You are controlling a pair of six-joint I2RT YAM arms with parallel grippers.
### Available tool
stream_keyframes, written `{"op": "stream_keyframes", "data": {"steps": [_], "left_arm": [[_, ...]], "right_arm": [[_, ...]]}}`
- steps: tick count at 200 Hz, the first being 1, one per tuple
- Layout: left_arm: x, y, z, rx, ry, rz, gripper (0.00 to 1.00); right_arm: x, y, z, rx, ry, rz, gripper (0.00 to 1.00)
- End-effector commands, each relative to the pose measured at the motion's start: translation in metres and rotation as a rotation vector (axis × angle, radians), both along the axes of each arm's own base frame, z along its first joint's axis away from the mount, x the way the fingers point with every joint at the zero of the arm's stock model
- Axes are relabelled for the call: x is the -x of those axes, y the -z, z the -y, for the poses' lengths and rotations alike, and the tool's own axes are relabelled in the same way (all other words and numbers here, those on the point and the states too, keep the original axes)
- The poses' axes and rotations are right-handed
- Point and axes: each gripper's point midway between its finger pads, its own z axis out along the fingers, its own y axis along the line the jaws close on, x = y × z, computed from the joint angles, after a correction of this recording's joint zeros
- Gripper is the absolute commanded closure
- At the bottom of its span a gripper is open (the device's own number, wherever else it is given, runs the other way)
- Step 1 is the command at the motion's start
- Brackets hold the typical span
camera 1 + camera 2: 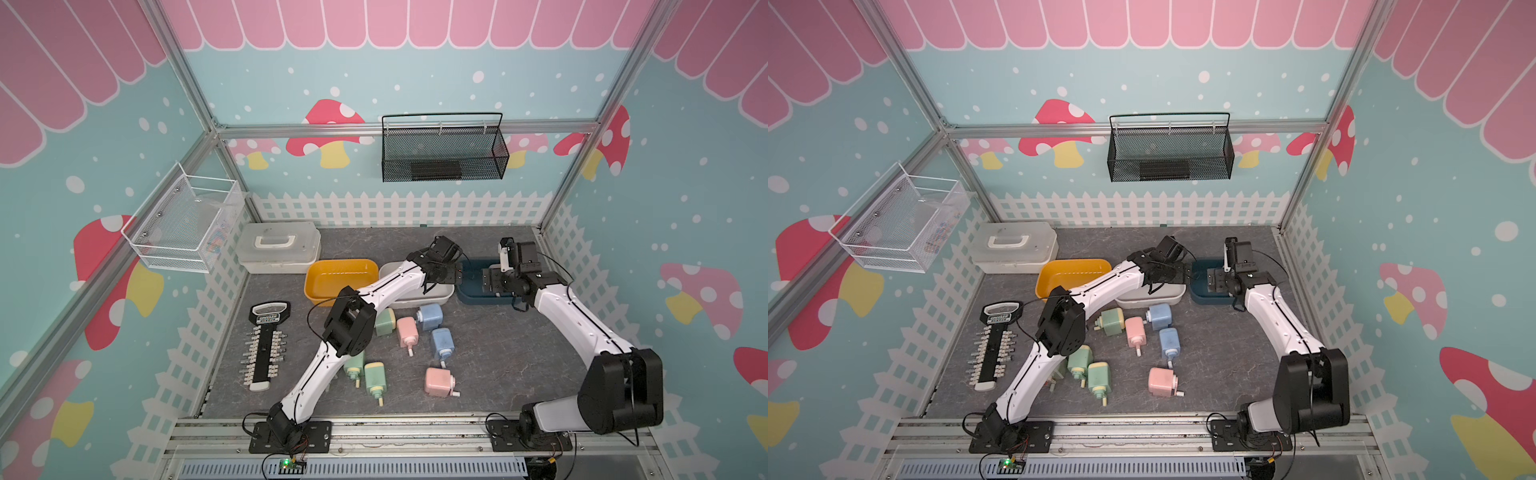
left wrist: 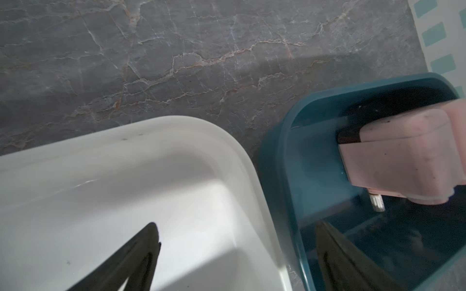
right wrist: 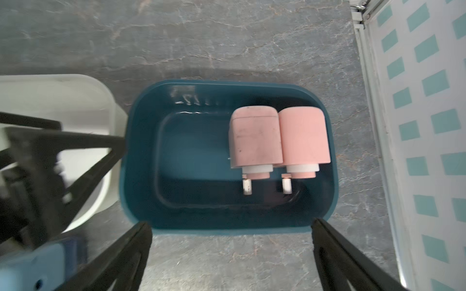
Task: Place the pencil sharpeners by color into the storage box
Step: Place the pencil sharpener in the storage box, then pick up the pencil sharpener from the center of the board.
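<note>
Two pink pencil sharpeners (image 3: 277,136) lie side by side in the dark teal storage box (image 3: 141,151), crank stubs toward my right gripper. My right gripper (image 3: 230,221) hangs open and empty over the table just in front of that box. My left gripper (image 2: 237,224) is open and empty too. One of its fingers is over the white box (image 2: 126,131), the other over the teal box (image 2: 282,161). Several green, pink and blue sharpeners (image 1: 407,332) lie loose on the table before the boxes. The yellow box (image 1: 340,266) looks empty.
A white lidded case (image 1: 278,249) stands at the back left. A black-and-white bar tool (image 1: 266,345) lies at the left. Wire baskets hang on the left wall (image 1: 183,224) and the back wall (image 1: 444,149). The picket-fence wall (image 3: 416,151) runs close beside the teal box.
</note>
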Motion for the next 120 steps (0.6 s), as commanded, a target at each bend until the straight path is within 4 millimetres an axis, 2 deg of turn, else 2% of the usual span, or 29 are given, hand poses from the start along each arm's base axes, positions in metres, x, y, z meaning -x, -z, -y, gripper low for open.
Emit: {"op": "stream_keyframes", "data": {"steps": [1,34,58,77,120], "left_arm": [[0.001,0.012,0.0,-0.033,0.01,-0.015,0.04],[0.002,0.016,0.009,-0.018,0.037,-0.024,0.03],[-0.001,0.021,0.001,-0.047,0.001,-0.019,0.05],[-0.002,0.019,-0.004,-0.066,-0.019,-0.014,0.1],[-0.002,0.017,-0.009,-0.078,-0.048,-0.016,0.17]], "right_arm": [[0.014,-0.007,-0.024,-0.162,-0.044,0.033,0.02],[0.039,-0.005,-0.037,-0.247,-0.087,0.008,0.02],[0.059,0.004,-0.045,-0.295,-0.115,-0.039,0.02],[0.074,0.01,-0.048,-0.323,-0.118,-0.075,0.01],[0.096,0.013,-0.048,-0.334,-0.122,-0.114,0.01]]}}
